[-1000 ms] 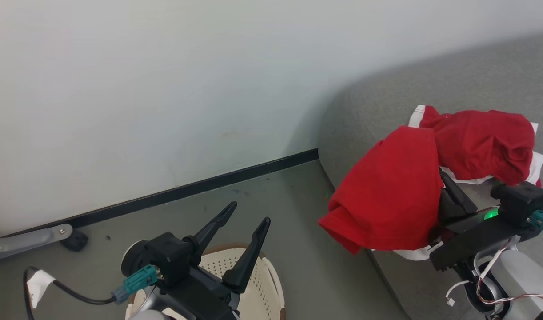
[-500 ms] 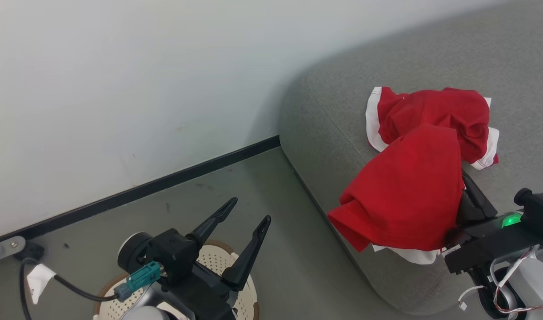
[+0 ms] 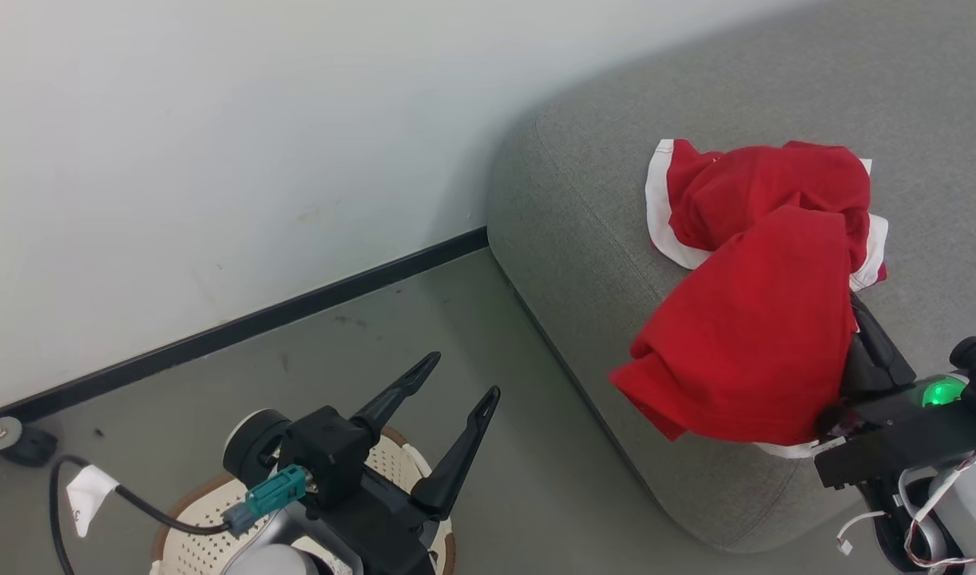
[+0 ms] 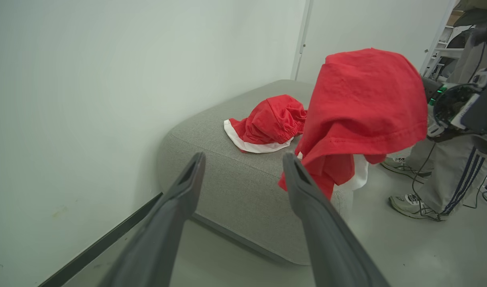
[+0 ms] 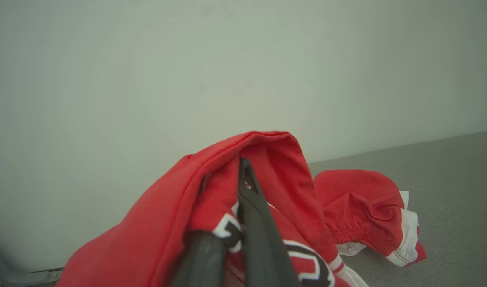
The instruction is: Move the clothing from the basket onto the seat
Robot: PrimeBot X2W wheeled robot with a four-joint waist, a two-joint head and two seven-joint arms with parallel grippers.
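Crumpled red garment (image 3: 775,196) on grey seat (image 3: 592,208); second red garment (image 3: 751,351) hanging above seat's edge; cream basket (image 3: 196,547) on floor (image 3: 488,351)

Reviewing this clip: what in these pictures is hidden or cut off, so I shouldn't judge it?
- Head view: the basket's inside, so whether any clothing lies there; the left pincer and its arm cover it.
- Head view: tips of the right pincer, under the held red garment.
- Right wrist view: that garment's print, cut by the bottom edge.
- Left wrist view: the person, cut by the right edge.
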